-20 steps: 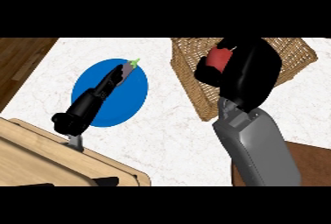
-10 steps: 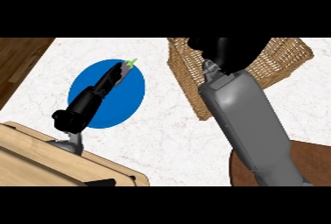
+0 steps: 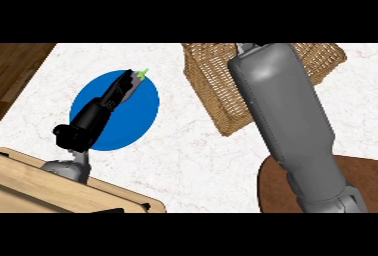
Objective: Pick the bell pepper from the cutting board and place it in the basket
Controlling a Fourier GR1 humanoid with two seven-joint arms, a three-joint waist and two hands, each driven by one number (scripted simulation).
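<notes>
The wicker basket [image 3: 212,90] stands at the back right of the counter. My right forearm [image 3: 284,115] stretches across it and beyond the view's upper edge, so the right hand and whatever it holds are out of sight. No bell pepper shows anywhere. The wooden cutting board [image 3: 52,192] lies at the lower right with nothing visible on it. My left hand [image 3: 100,112] rests open, fingers straight, over a blue plate [image 3: 140,117].
A small green item [image 3: 142,74] peeks out at the left hand's fingertips on the blue plate's far rim. The round brown cutting board lies at the lower right under the right forearm. Dark wood [image 3: 18,70] borders the white counter at the left.
The right arm has reached forward over the basket, and its hand, which was curled round a red object, has passed out of the view's top. The left hand has stayed still.
</notes>
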